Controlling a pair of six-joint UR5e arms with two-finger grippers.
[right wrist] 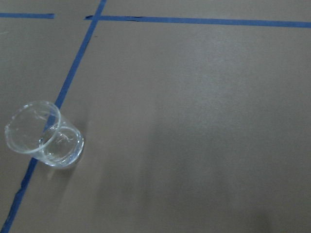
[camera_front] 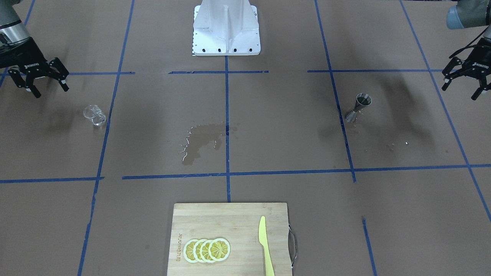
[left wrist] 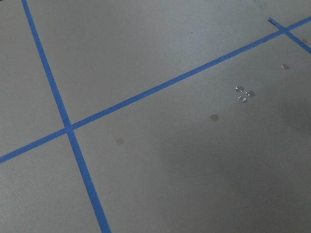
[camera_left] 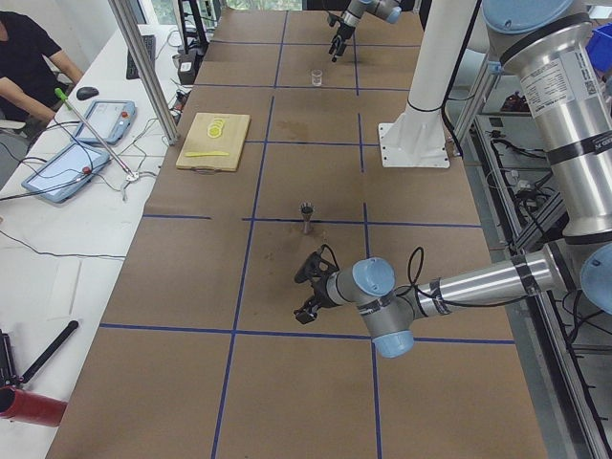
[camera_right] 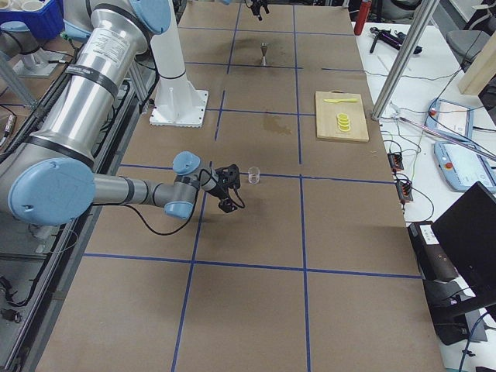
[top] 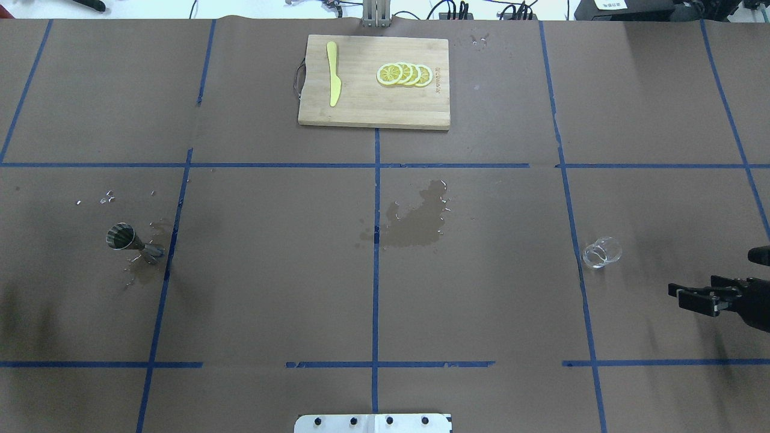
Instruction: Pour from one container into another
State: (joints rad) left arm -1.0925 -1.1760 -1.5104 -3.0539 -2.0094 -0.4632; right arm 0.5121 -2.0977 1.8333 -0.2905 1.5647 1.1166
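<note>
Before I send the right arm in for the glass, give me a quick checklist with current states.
1. Right gripper open and empty: ok.
2. Glass upright, apart from that gripper: ok.
3. Jigger upright: ok.
4. Left gripper open, apart from the jigger: ok.
5. Table dry: not ok, a puddle lies mid-table and there are wet spots by the jigger.
6. Liquid in the glass: cannot tell.
</note>
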